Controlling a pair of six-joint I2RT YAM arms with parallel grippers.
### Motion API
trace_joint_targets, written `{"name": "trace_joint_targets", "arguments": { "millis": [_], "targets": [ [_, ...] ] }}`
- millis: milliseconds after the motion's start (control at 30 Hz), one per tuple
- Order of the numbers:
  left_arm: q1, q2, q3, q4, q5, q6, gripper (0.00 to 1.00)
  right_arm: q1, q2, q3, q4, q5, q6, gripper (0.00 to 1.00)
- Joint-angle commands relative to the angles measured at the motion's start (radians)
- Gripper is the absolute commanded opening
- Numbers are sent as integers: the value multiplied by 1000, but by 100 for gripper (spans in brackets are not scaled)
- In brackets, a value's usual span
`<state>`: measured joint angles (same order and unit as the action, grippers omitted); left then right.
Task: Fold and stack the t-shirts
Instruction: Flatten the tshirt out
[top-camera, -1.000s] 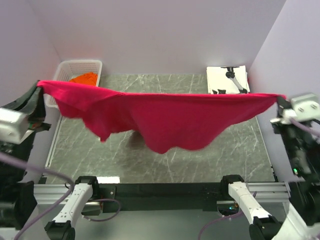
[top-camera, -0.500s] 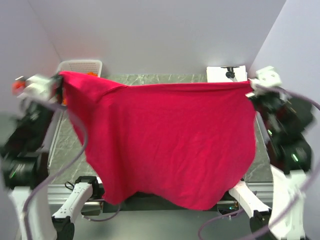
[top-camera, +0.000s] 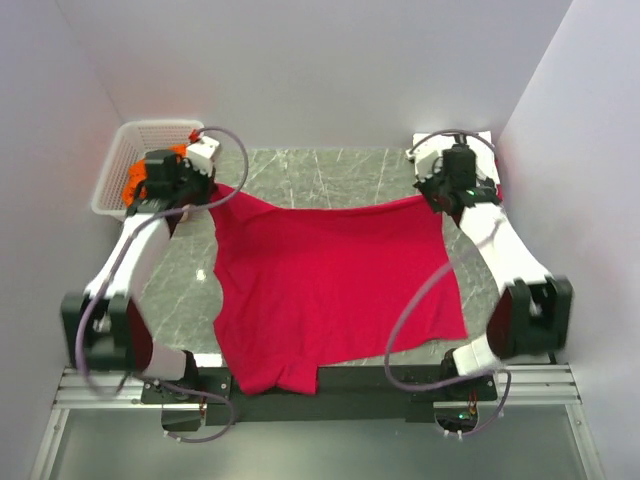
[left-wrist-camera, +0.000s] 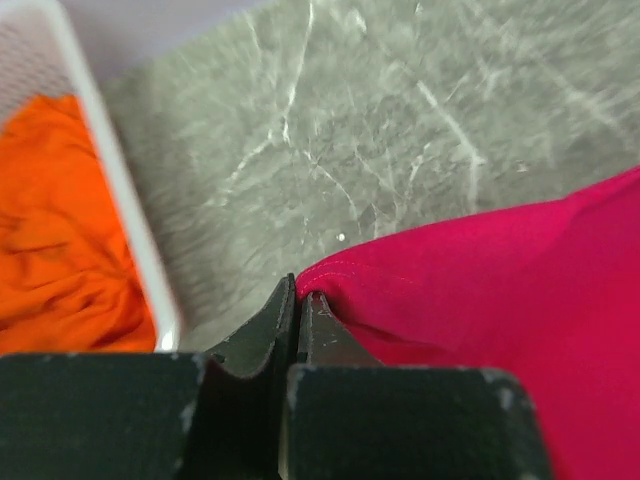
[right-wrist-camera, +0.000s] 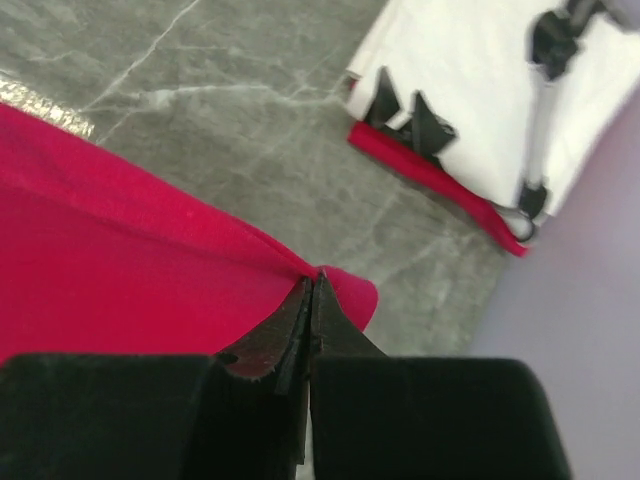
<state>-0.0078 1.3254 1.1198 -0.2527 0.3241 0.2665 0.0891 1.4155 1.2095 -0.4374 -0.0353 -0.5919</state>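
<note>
Now the red shirt (top-camera: 330, 290) lies spread over the middle of the bench (top-camera: 330, 170). Its near end droops past the bench's near edge onto the black rail (top-camera: 400, 380). Left gripper (left-wrist-camera: 298, 300) is closed tight on the shirt's far-left corner, and right gripper (right-wrist-camera: 313, 285) is closed tight on the far-right corner. The far edge runs fairly straight btwn them. White shirt (right-wrist-camera: 470, 100) w/ black print sits folded at the far-right corner of the bench, just beyond the right gripper and apart from the red one. Orange shirt (left-wrist-camera: 60, 240) lies crumpled in the white basket (top-camera: 125, 150) at far left, just beside the left gripper.
</note>
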Motion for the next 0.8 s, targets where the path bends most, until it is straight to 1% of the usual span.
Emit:
{"name": "trace_joint_targets", "arguments": {
  "millis": [0, 33, 67, 100, 133, 167, 200, 233, 267, 300, 333, 367, 400, 433, 467, 500, 533, 567, 600, 633, 667, 733, 767],
  "targets": [
    [2, 162, 115, 164, 47, -7, 1, 14, 172, 90, 123, 12, 26, 0],
    [0, 287, 155, 153, 53, -10, 1, 15, 225, 161, 117, 17, 38, 0],
    [-6, 355, 263, 139, 59, -18, 1, 14, 328, 203, 102, 34, 59, 0],
    [-8, 423, 332, 118, 67, -27, 1, 17, 380, 291, 83, 38, 67, 0],
    [-9, 558, 406, 62, 63, -39, 1, 20, 431, 344, 65, 66, 85, 0],
    [-9, 622, 554, 32, 72, -50, 2, 18, 513, 387, 37, 98, 96, 0],
    [-9, 683, 631, -6, 75, -35, 5, 20, 554, 474, 14, 112, 107, 7],
    [-12, 795, 706, -51, 63, -32, 8, 20, 586, 517, -4, 121, 133, 18],
    [-11, 839, 801, -39, 28, -68, 17, 20, 632, 551, -30, 139, 145, 36],
    [-6, 915, 851, -46, 21, -70, 22, 21, 649, 605, -44, 143, 161, 43],
    [-6, 952, 903, -59, 1, -73, 31, 18, 658, 626, -58, 144, 185, 51],
    [-6, 983, 989, -74, -28, -82, 36, 20, 666, 643, -95, 149, 196, 57],
    [-4, 1023, 1026, -88, -51, -95, 38, 18, 660, 653, -106, 149, 208, 58],
    [-1, 1026, 1046, -91, -59, -107, 44, 18, 649, 645, -116, 138, 228, 58],
    [6, 1017, 1023, -59, -60, -122, 46, 18, 614, 636, -136, 127, 236, 59],
    [6, 965, 987, -25, -54, -147, 52, 17, 588, 596, -139, 111, 239, 59],
    [6, 930, 938, 8, -51, -157, 54, 17, 564, 569, -138, 95, 239, 59],
    [6, 895, 843, 36, -37, -162, 55, 15, 513, 544, -155, 80, 239, 59],
    [28, 832, 803, 65, -25, -167, 54, 15, 493, 504, -165, 43, 241, 59],
    [28, 804, 766, 70, 5, -173, 52, 17, 473, 483, -176, 38, 239, 58],
    [26, 781, 708, 64, 27, -180, 50, 15, 450, 469, -216, 3, 238, 55],
    [23, 727, 663, 26, 85, -231, 48, 15, 438, 432, -251, -38, 247, 52],
    [17, 715, 619, 15, 96, -245, 48, 15, 433, 420, -292, -55, 245, 46]
  ]
}}
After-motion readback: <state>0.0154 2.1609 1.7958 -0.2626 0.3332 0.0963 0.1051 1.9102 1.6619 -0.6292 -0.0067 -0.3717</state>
